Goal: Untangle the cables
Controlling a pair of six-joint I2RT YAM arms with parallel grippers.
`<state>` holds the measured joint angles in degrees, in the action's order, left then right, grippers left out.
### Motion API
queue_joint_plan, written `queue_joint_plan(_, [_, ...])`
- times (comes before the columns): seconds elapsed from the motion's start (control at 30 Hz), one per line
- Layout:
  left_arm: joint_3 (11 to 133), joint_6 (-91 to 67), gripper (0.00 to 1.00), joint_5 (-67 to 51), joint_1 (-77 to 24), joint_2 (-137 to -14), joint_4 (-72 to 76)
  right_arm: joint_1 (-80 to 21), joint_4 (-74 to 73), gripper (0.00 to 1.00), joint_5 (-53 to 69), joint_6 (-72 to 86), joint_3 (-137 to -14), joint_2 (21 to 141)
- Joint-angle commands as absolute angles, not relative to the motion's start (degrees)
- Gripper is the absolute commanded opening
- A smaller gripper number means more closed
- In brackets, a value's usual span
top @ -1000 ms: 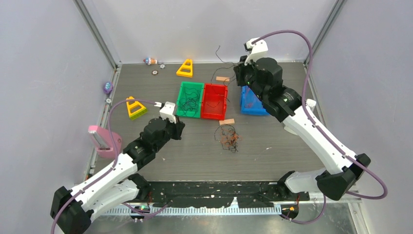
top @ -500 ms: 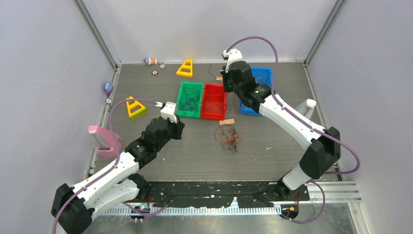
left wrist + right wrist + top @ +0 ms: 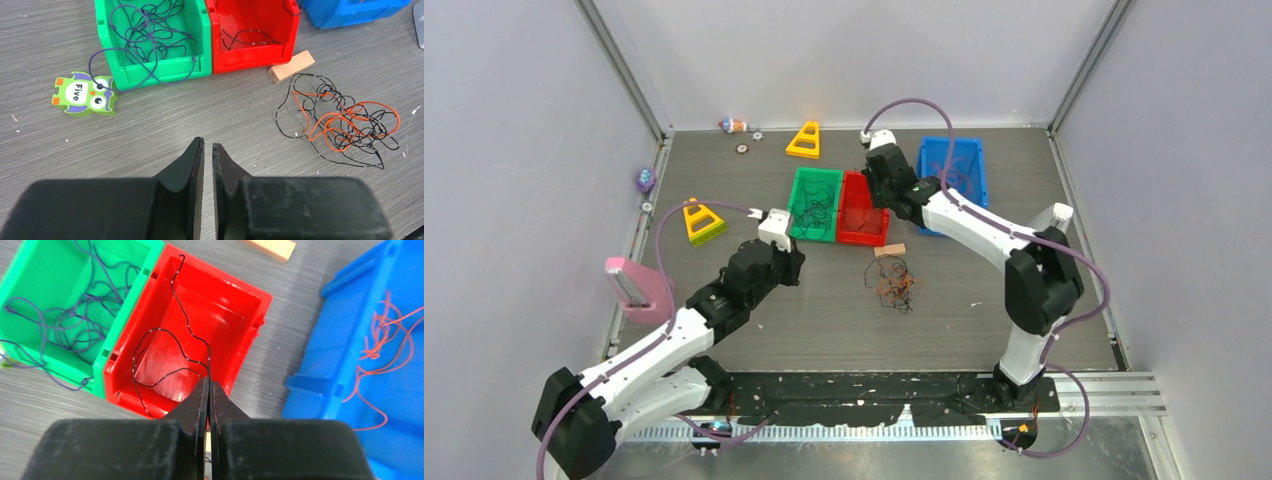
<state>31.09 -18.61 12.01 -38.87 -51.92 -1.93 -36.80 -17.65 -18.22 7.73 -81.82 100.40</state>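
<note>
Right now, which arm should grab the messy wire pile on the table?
Probably left. The left gripper holds nothing and faces the tangled cables on the table. The right gripper is shut on a black cable over the red bin, so it is busy.

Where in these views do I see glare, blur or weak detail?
Top external: even light, but the tangle looks faint. Left wrist: tangle sharp, left pincer dark with little detail. Right wrist: glare patches on the red bin floor, right pincer dark too.
</note>
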Motion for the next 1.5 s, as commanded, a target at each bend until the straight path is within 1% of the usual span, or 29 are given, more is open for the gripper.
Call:
queue_joint_plan(0.0, [31.04, -16.91, 0.12, 13.07, -38.62, -53.41, 2.73, -37.83, -18.55, 0.05, -19.09, 8.7, -85.98, 106.02])
queue_joint_plan(0.17, [31.47, -15.58, 0.12, 13.32, -38.64, -56.75, 5.94, -38.29, -20.38, 0.05, -19.19, 8.5, -92.29, 114.92])
queue_joint_plan(0.23, [31.62, -15.01, 0.11, 13.52, -38.61, -57.84, 7.72, -38.31, -21.31, 0.05, -19.46, 8.26, -95.81, 120.55])
queue_joint_plan(0.33, [31.79, -14.37, 0.12, 13.74, -38.6, -59.46, 10.27, -38.32, -23.91, 0.05, -19.4, 7.88, -102.32, 125.53])
queue_joint_plan(0.4, [31.8, -14.03, 0.12, 13.38, -38.58, -60.84, 12.17, -38.32, -26.24, 0.09, -20.12, 7.53, -105.61, 127.82])
queue_joint_plan(0.43, [31.81, -13.93, 0.12, 13.03, -38.62, -61.49, 12.96, -38.32, -26.65, 0.15, -20.26, 7.24, -106.11, 127.76])
queue_joint_plan(0.47, [31.68, -13.76, 0.12, 12.36, -38.61, -62.1, 13.81, -38.32, -26.53, 0.19, -20.53, 7.05, -105.72, 127.11])
queue_joint_plan(0.5, [31.42, -13.56, 0.14, 11.2, -38.61, -62.73, 14.99, -38.32, -25.96, 0.27, -20.59, 6.77, -103.99, 125.01])
queue_joint_plan(0.53, [30.95, -13.21, 0.19, 9.93, -38.59, -63.17, 16.28, -38.32, -24.95, 0.32, -20.57, 6.59, -102.93, 123.76])
queue_joint_plan(0.57, [30.49, -12.86, 0.22, 8.43, -38.63, -63.79, 17.87, -38.32, -24.51, 0.38, -20.53, 6.24, -100.99, 120.88])
queue_joint_plan(0.63, [29.66, -12.53, 0.28, 5.8, -38.58, -64.85, 20.68, -38.3, -23.78, 0.44, -20.55, 5.9, -97.89, 116.55])
queue_joint_plan(0.73, [28.88, -12.24, 0.36, 1.32, -38.6, -66.49, 24.19, -38.27, -23.41, 0.49, -19.97, 5.86, -93.68, 110.75])
queue_joint_plan(0.8, [28.52, -11.86, 0.4, -3.66, -38.63, -67.66, 25.85, -38.31, -22.79, 0.52, -18.76, 5.88, -89.77, 104.94])
queue_joint_plan(0.87, [28.34, -11.69, 0.43, -7.53, -38.63, -69.42, 27.59, -38.32, -22.31, 0.58, -17.78, 5.84, -85.08, 100.3])
queue_joint_plan(0.9, [28.44, -11.69, 0.45, -9.16, -38.67, -70.17, 28.06, -38.32, -21.97, 0.59, -17.26, 5.78, -81.85, 98.58])
queue_joint_plan(1.0, [29.36, -11.4, 0.51, -13.69, -38.97, -71.61, 28.36, -38.3, -20.13, 0.68, -15.62, 6.15, -73.63, 88.82])
queue_joint_plan(1.1, [30.45, -10.55, 0.56, -16.59, -39.9, -73.46, 28.64, -38.25, -19.0, 0.7, -11.92, 7.1, -64.5, 81.57])
queue_joint_plan(1.23, [33.59, -10.13, 0.57, -18.82, -40.96, -76.88, 25.73, -38.24, -19.98, 0.7, -7.64, 10.38, -56.3, 73.86])
queue_joint_plan(1.37, [36.6, -9.68, 0.57, -19.09, -41.89, -80.02, 22.39, -38.16, -19.76, 0.65, -5.06, 14.87, -49.15, 67.37])
queue_joint_plan(1.47, [37.98, -9.65, 0.57, -19.38, -42.09, -81.38, 20.93, -38.15, -17.87, 0.63, -2.25, 17.89, -45.09, 66.55])
